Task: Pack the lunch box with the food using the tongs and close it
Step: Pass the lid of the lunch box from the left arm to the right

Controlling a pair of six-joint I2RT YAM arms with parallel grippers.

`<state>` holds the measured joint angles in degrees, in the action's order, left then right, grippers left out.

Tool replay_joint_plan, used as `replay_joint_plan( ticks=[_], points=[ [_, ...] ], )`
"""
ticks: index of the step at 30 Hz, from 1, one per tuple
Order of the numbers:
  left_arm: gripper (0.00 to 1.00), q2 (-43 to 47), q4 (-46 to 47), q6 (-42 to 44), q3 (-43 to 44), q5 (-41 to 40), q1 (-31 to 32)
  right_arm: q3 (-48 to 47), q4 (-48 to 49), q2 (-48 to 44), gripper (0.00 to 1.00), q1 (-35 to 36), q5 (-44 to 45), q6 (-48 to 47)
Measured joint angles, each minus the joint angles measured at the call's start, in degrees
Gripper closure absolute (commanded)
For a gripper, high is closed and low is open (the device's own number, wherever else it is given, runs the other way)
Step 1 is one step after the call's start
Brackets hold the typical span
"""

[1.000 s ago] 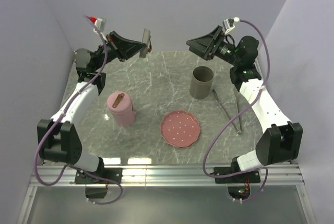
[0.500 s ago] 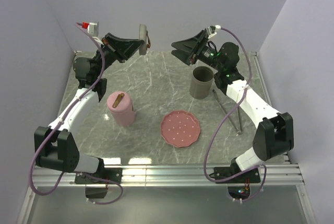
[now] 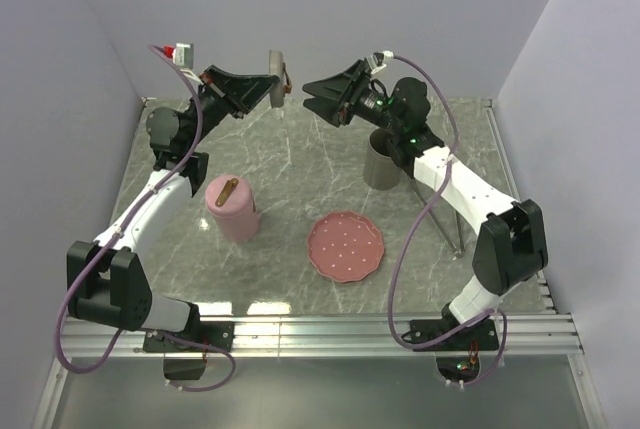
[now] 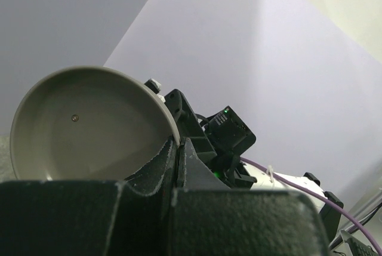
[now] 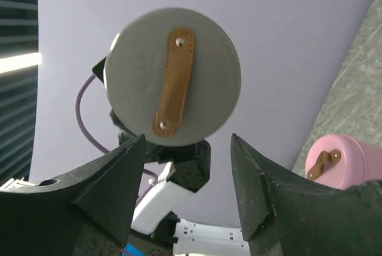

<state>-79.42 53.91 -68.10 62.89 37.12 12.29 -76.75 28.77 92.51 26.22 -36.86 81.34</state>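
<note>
My left gripper (image 3: 271, 92) is raised over the back of the table and shut on the rim of a round grey lid (image 3: 274, 77) with a brown strap (image 5: 173, 80). The left wrist view shows the lid's hollow underside (image 4: 89, 126) pinched between the fingers. My right gripper (image 3: 312, 106) hangs open in the air facing the lid's strap side (image 5: 173, 41), a short way off, with nothing between its fingers. The open grey lunch box (image 3: 384, 161) stands on the table behind the right arm. The tongs (image 3: 452, 237) lie at the right, mostly under that arm. No food shows.
A pink cylinder box (image 3: 232, 207) with a strapped lid stands left of centre and also shows in the right wrist view (image 5: 343, 163). A pink scalloped plate (image 3: 346, 245) lies in the middle front. Walls close in the back and both sides.
The right arm has swung left from above the grey box toward the held lid, and its jaws have narrowed somewhat. The left gripper has turned the lid slightly and kept its hold.
</note>
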Motion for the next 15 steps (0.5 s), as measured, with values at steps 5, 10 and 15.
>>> replay_joint_plan(
  ticks=[5, 10, 15],
  points=[
    [1.0, -0.8, -0.2, 1.0, 0.0, -0.1, 1.0, -2.3, -1.0, 1.7, 0.42, 0.8, 1.0, 0.0],
    [1.0, -2.1, -0.9, 1.8, 0.0, -0.1, 2.0, -2.9, -1.0, 3.0, 0.45, 2.2, 1.5, 0.3],
    [1.0, -2.1, -1.3, 2.5, 0.0, -0.1, 1.9, -3.0, -0.9, 3.8, 0.49, 2.7, 1.7, 1.0]
  ],
)
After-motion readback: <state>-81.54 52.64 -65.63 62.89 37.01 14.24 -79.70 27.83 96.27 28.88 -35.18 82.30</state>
